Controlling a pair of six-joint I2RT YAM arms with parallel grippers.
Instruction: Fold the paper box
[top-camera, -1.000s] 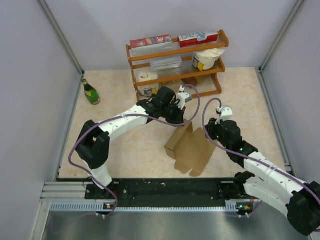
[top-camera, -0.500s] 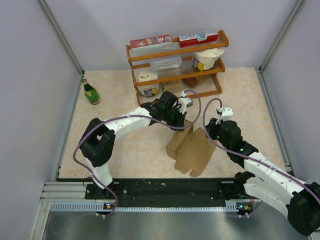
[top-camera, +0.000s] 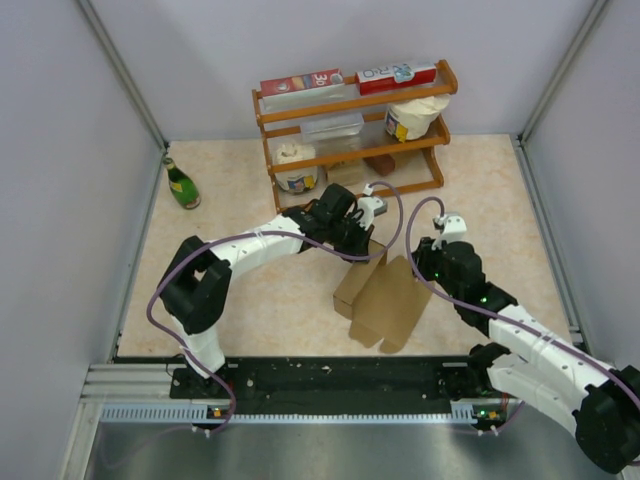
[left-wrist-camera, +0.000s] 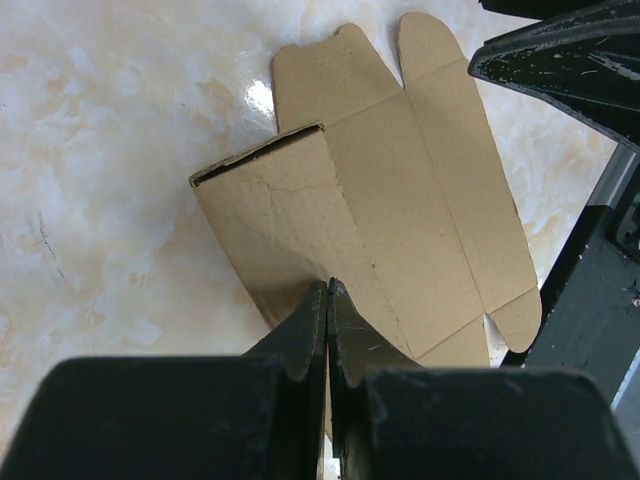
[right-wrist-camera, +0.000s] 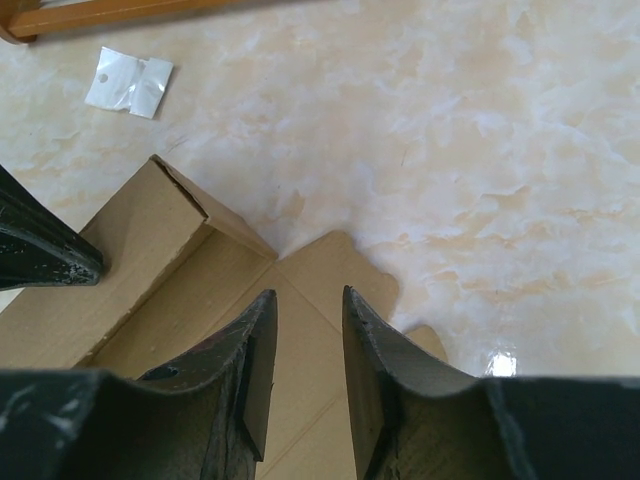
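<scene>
Brown paper box (left-wrist-camera: 400, 200) on a marbled table (right-wrist-camera: 520, 150); left gripper (left-wrist-camera: 327, 290) pressed together against its raised panel; right gripper (right-wrist-camera: 308, 295) spread above a flap.

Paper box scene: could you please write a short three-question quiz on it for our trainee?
1. True or false: the left hand is spread wide open at the paper box.
2. What stands near the far left edge of the table? A) green bottle B) red mug C) blue bowl
3. Fill in: the right hand hovers over the cardboard with its jaws ____.
Key: 1 false, it is shut; 2 A; 3 open.
</scene>
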